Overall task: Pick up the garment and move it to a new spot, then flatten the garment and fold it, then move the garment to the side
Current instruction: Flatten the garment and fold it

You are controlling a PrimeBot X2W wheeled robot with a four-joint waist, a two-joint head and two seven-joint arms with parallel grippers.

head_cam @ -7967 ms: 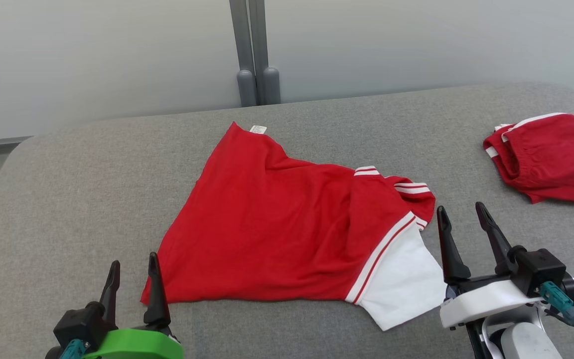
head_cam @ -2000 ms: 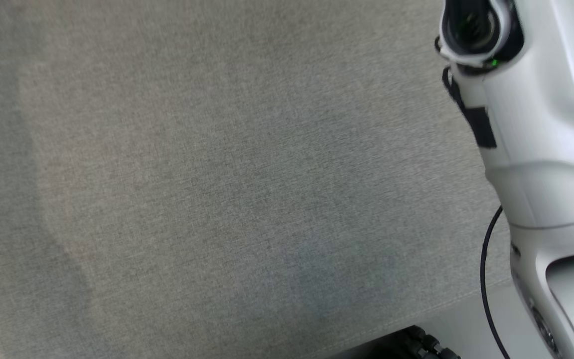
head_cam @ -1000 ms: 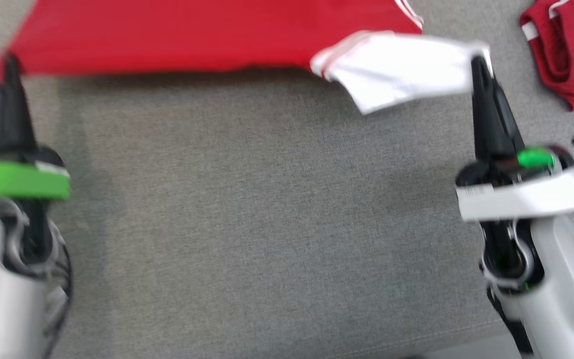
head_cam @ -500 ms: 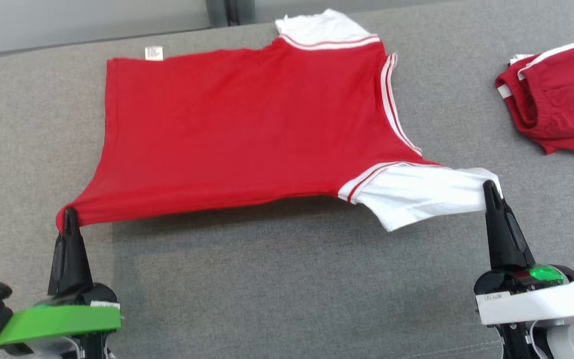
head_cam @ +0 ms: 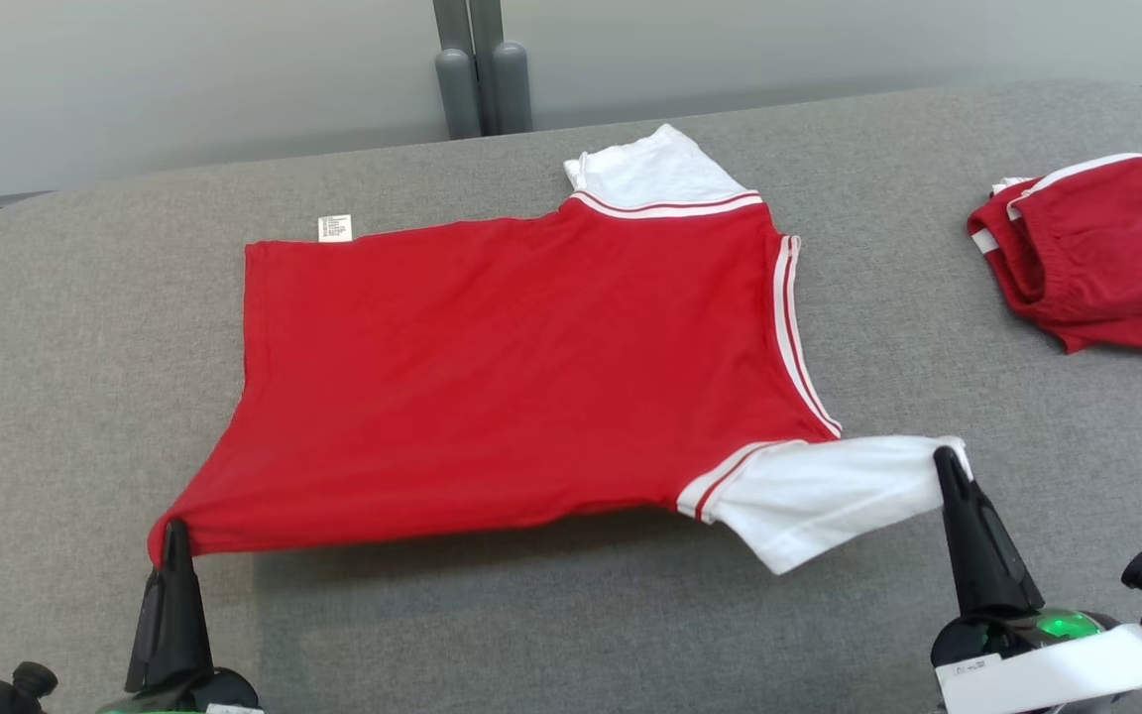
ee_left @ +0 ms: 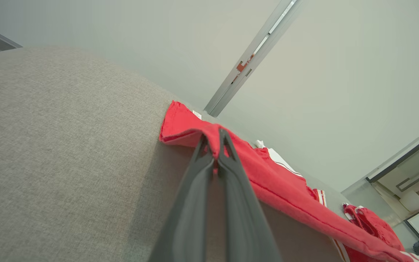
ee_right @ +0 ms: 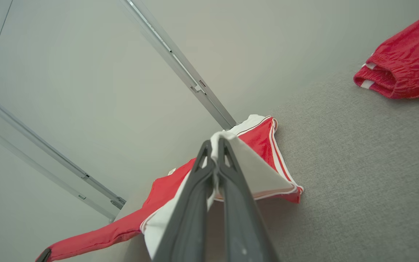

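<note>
Unfolded since the earlier frame: shirt (head_cam: 512, 367), from a rumpled heap to a near-flat spread; both grippers closed since then as well. Lies mid-way across a grey woven pad (head_cam: 571, 625), near edge lifted clear, with a shadow beneath. Red knit body, white sleeves with red-and-white striped seams, small white label (head_cam: 334, 227) at the far hem corner. Pinches the near hem corner with the left gripper (head_cam: 174, 528), jaws fully shut on the cloth, red fabric bunched over the tips. Pinches the end of the near sleeve (head_cam: 819, 496) with the right gripper (head_cam: 948, 458), jaws likewise shut, white fabric draped over the tips. At far right, well apart: crumpled red shorts (head_cam: 1096, 258) with white trim.
</note>
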